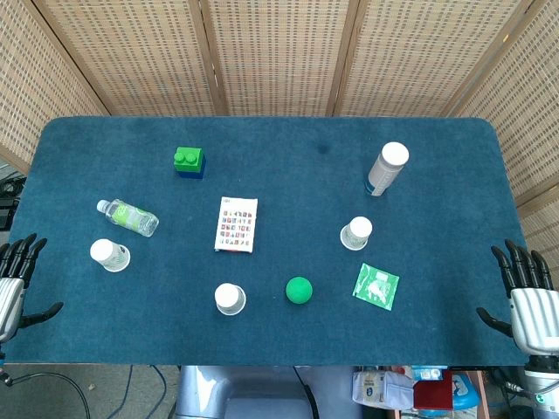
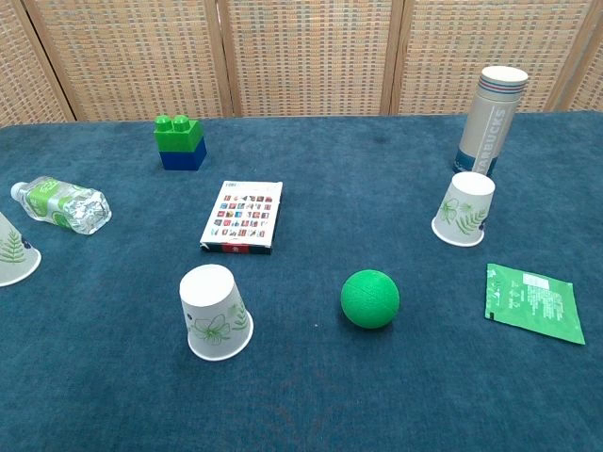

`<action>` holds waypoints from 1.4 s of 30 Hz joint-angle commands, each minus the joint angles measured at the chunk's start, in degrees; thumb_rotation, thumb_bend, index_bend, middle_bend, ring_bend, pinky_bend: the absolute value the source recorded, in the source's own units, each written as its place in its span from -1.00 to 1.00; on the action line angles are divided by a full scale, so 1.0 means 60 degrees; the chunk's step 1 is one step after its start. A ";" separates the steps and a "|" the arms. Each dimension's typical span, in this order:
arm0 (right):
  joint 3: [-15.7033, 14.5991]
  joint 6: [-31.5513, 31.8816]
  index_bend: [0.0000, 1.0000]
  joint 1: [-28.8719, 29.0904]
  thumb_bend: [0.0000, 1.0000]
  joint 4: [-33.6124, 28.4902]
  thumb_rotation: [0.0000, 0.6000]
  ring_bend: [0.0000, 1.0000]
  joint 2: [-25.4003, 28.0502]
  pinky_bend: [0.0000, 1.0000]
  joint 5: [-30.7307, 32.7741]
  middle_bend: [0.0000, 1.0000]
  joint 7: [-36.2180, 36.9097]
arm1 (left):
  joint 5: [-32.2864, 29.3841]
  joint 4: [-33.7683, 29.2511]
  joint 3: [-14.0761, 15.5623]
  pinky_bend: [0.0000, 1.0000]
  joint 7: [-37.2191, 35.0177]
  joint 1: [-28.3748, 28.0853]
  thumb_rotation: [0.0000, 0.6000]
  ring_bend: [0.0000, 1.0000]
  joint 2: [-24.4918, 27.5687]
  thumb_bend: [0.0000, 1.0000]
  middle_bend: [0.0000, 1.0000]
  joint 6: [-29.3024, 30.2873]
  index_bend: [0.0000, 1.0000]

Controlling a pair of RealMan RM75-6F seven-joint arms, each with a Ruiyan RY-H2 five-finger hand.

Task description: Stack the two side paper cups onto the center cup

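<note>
Cups lie apart from both robot hands.

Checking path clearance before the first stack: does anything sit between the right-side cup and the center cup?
Yes. The green ball sits on the table roughly between the right cup and the center cup, just right of the center cup.

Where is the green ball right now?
The green ball sits on the table near the front edge, between the center cup on its left and the green packet on its right.
</note>
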 commanded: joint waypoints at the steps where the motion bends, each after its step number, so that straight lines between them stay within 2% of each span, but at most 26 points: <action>1: 0.0000 -0.0018 -1.00 0.0013 -1.00 -0.0004 1.00 -1.00 0.0005 -1.00 -0.0011 -1.00 -0.0004 | -0.0036 -0.0015 -0.0009 -1.00 0.0024 -0.0006 1.00 -1.00 -0.0011 -0.67 -1.00 -0.0022 -1.00; 8: 0.0018 -0.0039 -1.00 0.0005 -1.00 -0.0056 1.00 -1.00 0.0053 -1.00 0.0043 -1.00 0.0004 | -0.0200 0.0259 -0.0162 -1.00 -0.0216 -0.0264 1.00 -1.00 -0.0157 -0.66 -1.00 -0.0404 -1.00; 11: 0.0005 -0.0041 -1.00 -0.0002 -1.00 -0.0062 1.00 -1.00 0.0067 -1.00 0.0027 -1.00 0.0033 | -0.0607 0.0707 -0.0389 -0.97 -0.0596 -0.0730 1.00 -1.00 -0.0383 -0.65 -1.00 -0.1238 -1.00; 16: 0.0005 -0.0090 -1.00 0.0005 -1.00 -0.0018 1.00 -1.00 0.0077 -1.00 0.0061 -1.00 0.0077 | -0.1074 0.1468 -0.0686 -0.76 -0.0563 -0.1443 1.00 -0.95 -0.0837 -0.65 -1.00 -0.2322 -1.00; 20: 0.0027 -0.0125 -1.00 0.0011 -1.00 -0.0015 1.00 -1.00 0.0097 -1.00 0.0115 -1.00 0.0159 | -0.1650 0.1881 -0.0910 -0.59 -0.0265 -0.1911 1.00 -0.72 -0.1281 -0.65 -0.98 -0.3078 -1.00; 22: 0.0035 -0.0130 -1.00 0.0007 -1.00 -0.0013 1.00 -1.00 0.0109 -1.00 0.0136 -1.00 0.0196 | -0.1958 0.2127 -0.1022 -0.54 -0.0041 -0.2069 1.00 -0.62 -0.1505 -0.65 -0.91 -0.3296 -0.95; 26: 0.0055 -0.0136 -1.00 0.0003 -1.00 0.0010 1.00 -1.00 0.0133 -1.00 0.0170 -1.00 0.0284 | -0.2455 0.2400 -0.1169 -0.46 0.0188 -0.2329 1.00 -0.51 -0.1948 -0.65 -0.71 -0.3677 -0.70; 32: 0.0065 -0.0154 -1.00 -0.0002 -1.00 0.0019 1.00 -1.00 0.0154 -1.00 0.0204 -1.00 0.0362 | -0.2744 0.2674 -0.1157 -0.42 0.0316 -0.2585 1.00 -0.43 -0.2198 -0.65 -0.60 -0.4138 -0.57; 36: 0.0073 -0.0175 -1.00 0.0002 -1.00 0.0031 1.00 -1.00 0.0159 -1.00 0.0229 -1.00 0.0393 | -0.2856 0.2951 -0.1177 -0.34 0.0419 -0.2704 1.00 -0.27 -0.2406 -0.65 -0.42 -0.4217 -0.45; 42: 0.0084 -0.0242 -1.00 0.0016 -1.00 0.0042 1.00 -1.00 0.0158 -1.00 0.0294 -1.00 0.0420 | -0.3130 0.3337 -0.1240 -0.19 0.0562 -0.2820 1.00 -0.16 -0.2770 -0.65 -0.32 -0.4263 -0.34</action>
